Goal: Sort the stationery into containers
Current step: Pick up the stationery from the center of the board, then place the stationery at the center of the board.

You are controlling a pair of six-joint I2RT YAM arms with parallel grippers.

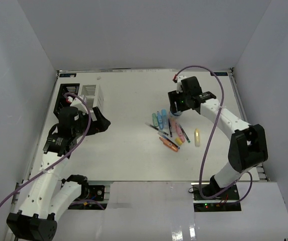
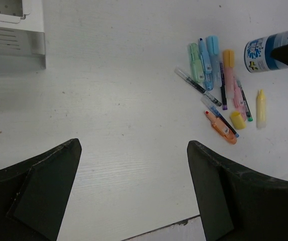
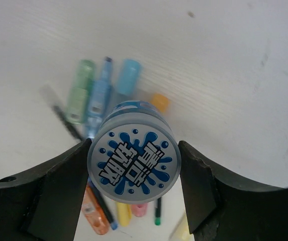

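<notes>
**Right gripper pinches the roll at the pile's far end**

The right gripper (image 3: 133,143) has its two fingers (image 3: 58,193) pressed against opposite sides of the roll (image 3: 133,168). The roll is a blue-and-white cylinder whose splash-printed end faces the wrist camera. The jaws stand partly apart with the roll pinched between them. Blurred markers lie behind it. The roll is clear of the table (image 1: 128,155).

In the top view the pile lies just to 3 o'clock of the table's middle, and the roll is at its 1 o'clock end.

The left wrist view shows the pile most sharply:
- A green marker (image 2: 196,63) and two blue markers (image 2: 213,57) lie side by side at 11 o'clock.
- A pink marker (image 2: 230,89) lies next to them, toward 3 o'clock.
- An orange marker (image 2: 222,128) sits at the 6 o'clock end.
- A yellow marker (image 2: 261,108) lies alone, just off the pile at 3 o'clock.
- Thin dark pens (image 2: 198,86) lie among the markers, some slanting across them.

The left gripper (image 2: 133,145) is spread wide with nothing between its fingers. It is over bare table, well apart from the pile, at the pile's 9 o'clock.

The white box (image 1: 92,95) and the black box (image 1: 62,90) stand side by side in the table's 10 o'clock corner, the black one at 9 o'clock of the white. The left arm partly covers both. No stationery shows in what can be seen of them.
</notes>
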